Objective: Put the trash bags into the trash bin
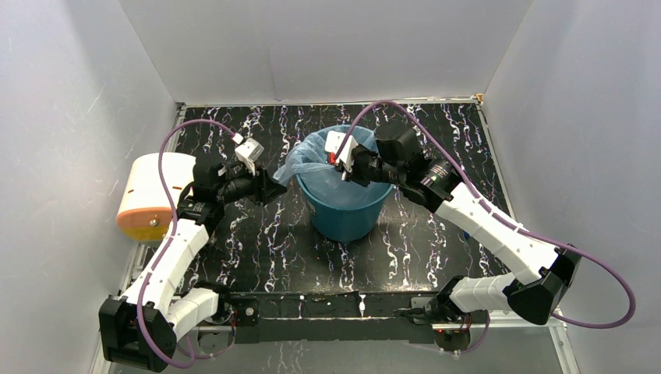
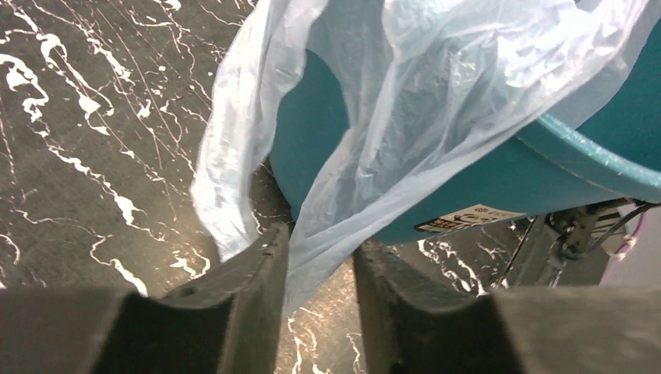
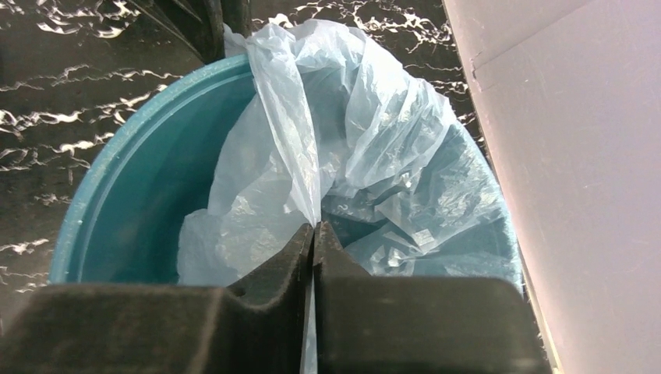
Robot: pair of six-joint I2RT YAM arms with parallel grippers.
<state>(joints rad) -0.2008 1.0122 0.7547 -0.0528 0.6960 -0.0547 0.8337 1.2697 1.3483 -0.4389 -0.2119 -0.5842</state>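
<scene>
The teal trash bin (image 1: 347,218) stands upright on the marbled table (image 1: 436,241), mouth up. The light-blue trash bag (image 1: 308,160) lies mostly inside it, and its long axis runs from the bin's interior out over the left rim. The right gripper (image 3: 314,230), above the bin's mouth, has its fingers pressed together on a fold of the bag. The left gripper (image 2: 321,249), just left of the bin, has bag film between part-spread fingers; I cannot tell whether it grips.

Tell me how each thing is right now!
trash bag, partly inside the bin, one fold hanging over the rim.
trash bin, upright, bag bunched in it.
left gripper, jaws apart, the hanging fold between them.
right gripper, shut on the bag above the bin.
cream cylinder, lying on its side, untouched.
</scene>
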